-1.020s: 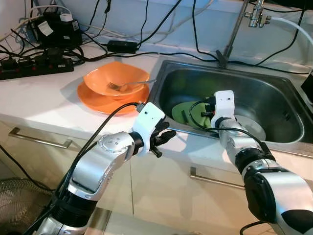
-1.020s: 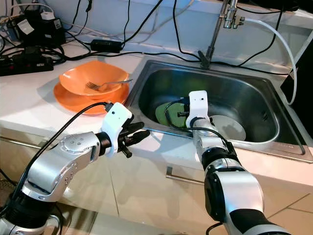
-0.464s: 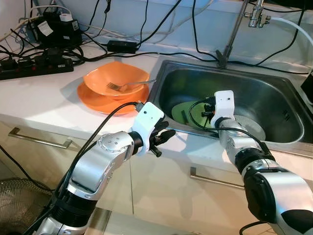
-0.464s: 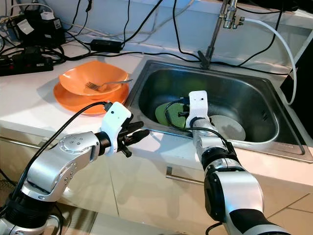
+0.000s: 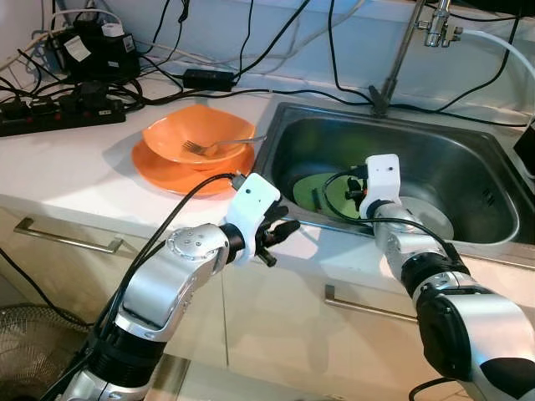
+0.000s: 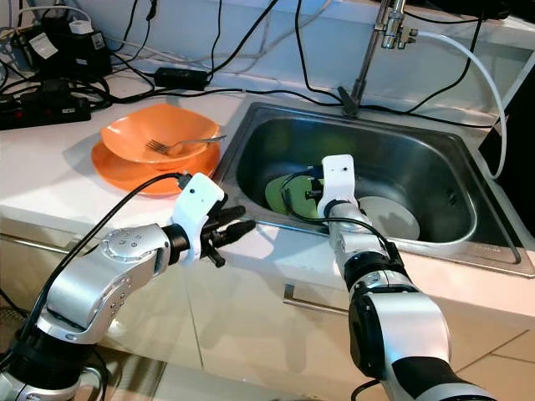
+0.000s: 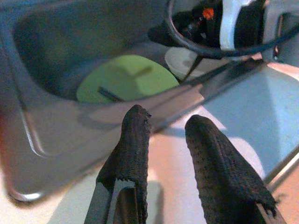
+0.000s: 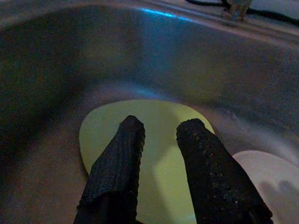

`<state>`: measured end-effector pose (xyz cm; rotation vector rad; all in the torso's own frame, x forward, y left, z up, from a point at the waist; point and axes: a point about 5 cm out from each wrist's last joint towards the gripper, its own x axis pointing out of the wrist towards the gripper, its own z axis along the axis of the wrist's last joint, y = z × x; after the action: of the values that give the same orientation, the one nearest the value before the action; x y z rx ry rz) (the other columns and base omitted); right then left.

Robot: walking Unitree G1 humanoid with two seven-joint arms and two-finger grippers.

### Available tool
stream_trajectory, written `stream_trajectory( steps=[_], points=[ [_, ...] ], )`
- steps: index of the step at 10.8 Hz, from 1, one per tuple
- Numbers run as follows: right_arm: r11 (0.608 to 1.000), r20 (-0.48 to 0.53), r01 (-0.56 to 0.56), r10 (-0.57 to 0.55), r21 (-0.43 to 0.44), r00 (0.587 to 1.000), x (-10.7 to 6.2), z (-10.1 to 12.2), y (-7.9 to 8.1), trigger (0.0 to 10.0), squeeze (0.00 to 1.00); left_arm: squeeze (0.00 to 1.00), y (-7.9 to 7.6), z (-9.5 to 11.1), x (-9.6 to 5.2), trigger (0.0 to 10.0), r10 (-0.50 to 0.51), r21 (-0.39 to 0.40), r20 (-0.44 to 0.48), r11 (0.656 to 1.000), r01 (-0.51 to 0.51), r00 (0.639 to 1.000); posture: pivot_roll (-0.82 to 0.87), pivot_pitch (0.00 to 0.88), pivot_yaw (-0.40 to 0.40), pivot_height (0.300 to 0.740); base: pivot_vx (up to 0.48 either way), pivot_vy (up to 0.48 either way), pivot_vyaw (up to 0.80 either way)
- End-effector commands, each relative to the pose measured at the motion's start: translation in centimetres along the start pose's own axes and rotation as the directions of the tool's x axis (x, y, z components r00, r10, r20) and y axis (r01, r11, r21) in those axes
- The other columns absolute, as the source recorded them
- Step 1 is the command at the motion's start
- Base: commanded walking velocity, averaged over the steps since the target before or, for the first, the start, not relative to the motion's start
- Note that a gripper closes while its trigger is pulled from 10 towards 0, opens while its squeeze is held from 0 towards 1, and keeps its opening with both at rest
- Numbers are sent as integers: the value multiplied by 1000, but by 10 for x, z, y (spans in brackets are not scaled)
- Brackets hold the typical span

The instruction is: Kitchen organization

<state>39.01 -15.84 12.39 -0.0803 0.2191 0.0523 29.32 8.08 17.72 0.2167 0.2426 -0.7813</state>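
1. Upper left of the frame: a tangle of black cables and a power strip (image 5: 50,113) sit at the back of the white table (image 5: 75,180).
2. Just right of that, centre-left, an orange bowl (image 5: 196,134) rests in an orange plate (image 5: 180,171), with a fork (image 5: 221,144) lying in the bowl, its handle pointing toward the sink.
3. Lower left, the left arm reaches up across the cabinet front, and the left claw (image 5: 282,230) hovers over the table's front edge, just short of the sink rim. Its two black fingers (image 7: 133,154) stand a narrow gap apart, holding nothing.
4. Centre of the frame: the steel sink (image 5: 468,163) takes up the right half of the table, with the tap (image 5: 435,25) above it at the upper right.
5. Down on the sink floor lies a green plate (image 5: 313,190) with a small dark strip on it, and beside it, further right, a white plate (image 5: 435,219).
6. Right of centre, the right arm comes up from the lower right corner and dips over the sink's front rim. The right claw (image 8: 156,140) hangs above the green plate, fingers slightly parted, nothing between them; whether the tips touch the plate cannot be told.
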Motion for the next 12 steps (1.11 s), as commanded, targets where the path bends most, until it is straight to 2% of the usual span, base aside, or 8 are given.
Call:
stream_trajectory(
  steps=[1,3,4,5,7,9,10,12],
  points=[
    [999,57,5,-7,32,998,0,7,0,10000,0,0,10,13,0,10000,86,25,90,996,-89,992,311,0,-67,740,0,0,0],
    [997,202,-15,-1,80,979,3,40,1,10000,0,0,17,28,-2,10000,144,58,188,986,-157,972,305,0,-66,740,0,0,0],
    [995,307,-28,-1,91,952,3,68,0,10000,0,0,21,35,-3,10000,182,91,243,974,-210,953,305,0,-66,740,0,0,0],
    [995,366,-37,0,95,931,3,83,-1,10000,0,0,23,40,-3,10000,201,110,270,965,-238,942,291,0,-65,740,0,0,0],
    [992,495,-69,9,103,869,-2,114,0,10000,0,0,31,45,-1,10000,247,241,293,916,-321,924,288,0,-66,740,0,0,0],
    [988,534,-119,48,100,844,-6,112,9,10000,0,0,48,40,11,10000,314,526,220,759,-384,923,277,0,-62,740,0,0,0],
    [986,516,-120,44,116,855,-6,103,10,10000,0,0,51,39,17,10000,318,579,213,721,-381,924,270,0,-59,740,0,0,0],
    [977,466,-151,65,148,882,-8,75,22,10000,0,0,53,43,35,10000,324,683,230,618,-389,918,250,0,-48,740,0,0,0]
  ],
)
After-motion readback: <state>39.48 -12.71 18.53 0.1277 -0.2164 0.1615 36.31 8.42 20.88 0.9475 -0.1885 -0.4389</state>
